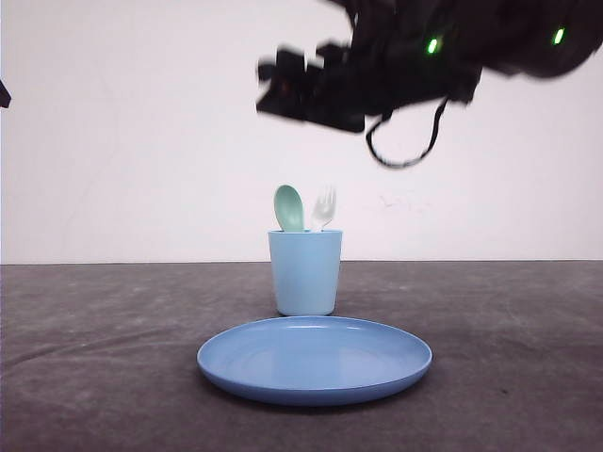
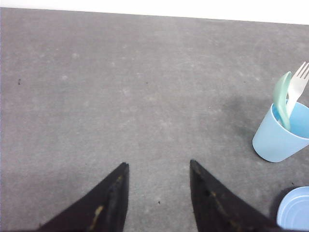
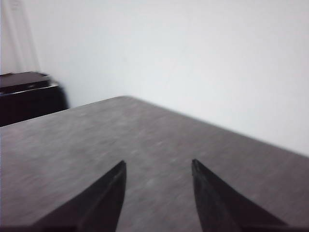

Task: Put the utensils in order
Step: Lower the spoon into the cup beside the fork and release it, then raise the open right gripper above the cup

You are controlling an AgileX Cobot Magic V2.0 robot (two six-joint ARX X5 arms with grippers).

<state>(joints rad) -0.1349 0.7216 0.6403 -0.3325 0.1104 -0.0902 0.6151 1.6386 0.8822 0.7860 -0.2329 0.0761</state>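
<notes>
Grey, mottled tabletop [image 1: 104, 377] under a white wall carries your round blue plate [image 1: 314, 360], then the light blue cup [image 1: 305, 272] behind it. Standing in that cup, handles hidden, are the mint-green plastic spoon [image 1: 289, 208] and white plastic fork [image 1: 323, 208]. Your blurred right gripper [image 3: 157, 169] is spread, empty; your left gripper [image 2: 158, 169] likewise.

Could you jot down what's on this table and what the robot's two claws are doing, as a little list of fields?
spoon: mint-green spoon standing in the cup, bowl end up
fork: white fork in the same cup, tines up
cup: light blue cup, upright, behind the plate
plate: round blue plate, nothing on it
left gripper: left gripper open, holding nothing
right gripper: right gripper open, holding nothing
surface: dark grey table
</notes>
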